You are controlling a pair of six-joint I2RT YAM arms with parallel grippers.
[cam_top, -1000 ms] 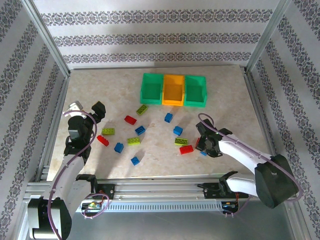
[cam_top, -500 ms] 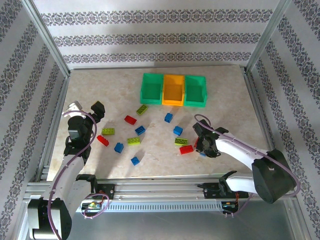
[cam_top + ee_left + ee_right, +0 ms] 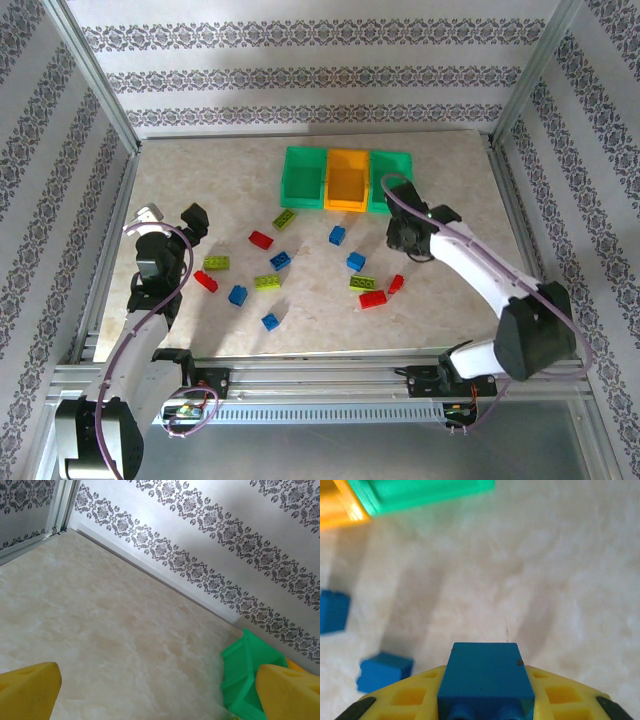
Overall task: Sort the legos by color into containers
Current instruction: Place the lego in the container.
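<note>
We look at a beige marbled surface boxed in by walls of grey damask-striped wallpaper and aluminium frame posts. At the left, the left end effector hovers with its yellow fingers spread wide, holding nothing. Small studded plastic bricks in red, blue and lime lie scattered across the middle. Behind them stand a green plastic bin, an orange-yellow bin and a second green bin, touching in a row. Just in front of that last bin, the right end effector pinches a blue brick above the surface. A second ago it sat low near the front edge beside a red brick. Now it has risen and moved back toward the bins, while the left arm has not moved.
</note>
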